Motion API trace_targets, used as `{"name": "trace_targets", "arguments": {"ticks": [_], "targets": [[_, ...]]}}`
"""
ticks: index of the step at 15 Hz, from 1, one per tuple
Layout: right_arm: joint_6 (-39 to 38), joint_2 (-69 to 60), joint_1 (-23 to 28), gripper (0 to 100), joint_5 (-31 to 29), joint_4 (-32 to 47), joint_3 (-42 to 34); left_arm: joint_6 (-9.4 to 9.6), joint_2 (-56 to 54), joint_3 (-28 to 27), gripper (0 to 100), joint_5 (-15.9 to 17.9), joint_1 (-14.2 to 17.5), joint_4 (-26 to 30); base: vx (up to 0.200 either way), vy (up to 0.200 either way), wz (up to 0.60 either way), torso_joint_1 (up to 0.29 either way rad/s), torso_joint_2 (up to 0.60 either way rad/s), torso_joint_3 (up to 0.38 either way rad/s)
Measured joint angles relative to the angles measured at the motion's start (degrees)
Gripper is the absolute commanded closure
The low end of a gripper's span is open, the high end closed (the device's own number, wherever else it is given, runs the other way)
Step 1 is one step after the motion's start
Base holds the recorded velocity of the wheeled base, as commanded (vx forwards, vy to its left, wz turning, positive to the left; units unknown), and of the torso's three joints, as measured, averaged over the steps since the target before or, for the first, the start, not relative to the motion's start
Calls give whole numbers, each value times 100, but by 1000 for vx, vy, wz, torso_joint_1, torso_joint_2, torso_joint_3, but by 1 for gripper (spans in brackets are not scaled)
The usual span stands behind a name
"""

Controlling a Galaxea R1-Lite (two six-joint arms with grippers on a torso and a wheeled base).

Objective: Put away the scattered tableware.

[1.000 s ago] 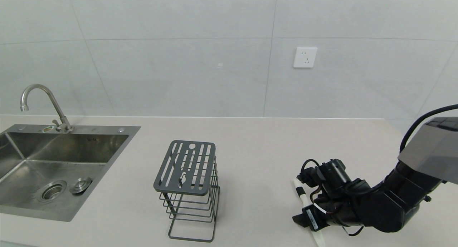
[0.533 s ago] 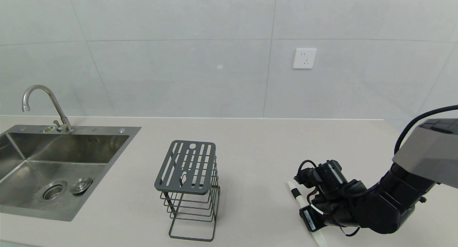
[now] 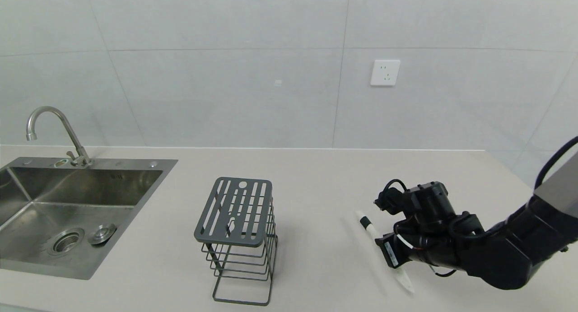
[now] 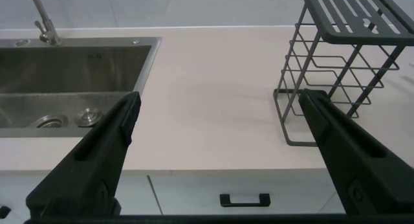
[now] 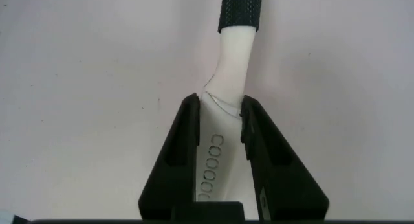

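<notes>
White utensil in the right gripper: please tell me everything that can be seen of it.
The white utensil is long, slim and smooth, perhaps ceramic or plastic. A black textured band circles it near the far end; the near end tapers to a point. The right gripper is shut on its middle. It lies nearly level over the counter, right of the wire rack; its faint shadow suggests it is lifted.

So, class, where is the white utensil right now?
In the head view, the white utensil is on the robot's right, gripped in the right gripper's jaws over the counter, right of the wire rack.
</notes>
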State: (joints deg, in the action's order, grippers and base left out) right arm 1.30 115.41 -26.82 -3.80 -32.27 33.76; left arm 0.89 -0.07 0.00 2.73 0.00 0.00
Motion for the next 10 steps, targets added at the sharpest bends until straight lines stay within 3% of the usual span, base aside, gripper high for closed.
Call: {"name": "trace_targets", "arguments": {"ticks": [8, 9, 10], "targets": [[389, -542, 216, 100, 434, -903, -829, 0, 0, 0, 0, 0, 0, -5, 0, 0, 0, 0, 0, 0], [417, -446, 227, 0, 471, -991, -887, 0, 0, 0, 0, 0, 0, -5, 0, 0, 0, 0, 0, 0], [468, -367, 210, 0, 522, -1101, -895, 0, 0, 0, 0, 0, 0, -5, 0, 0, 0, 0, 0, 0]]}}
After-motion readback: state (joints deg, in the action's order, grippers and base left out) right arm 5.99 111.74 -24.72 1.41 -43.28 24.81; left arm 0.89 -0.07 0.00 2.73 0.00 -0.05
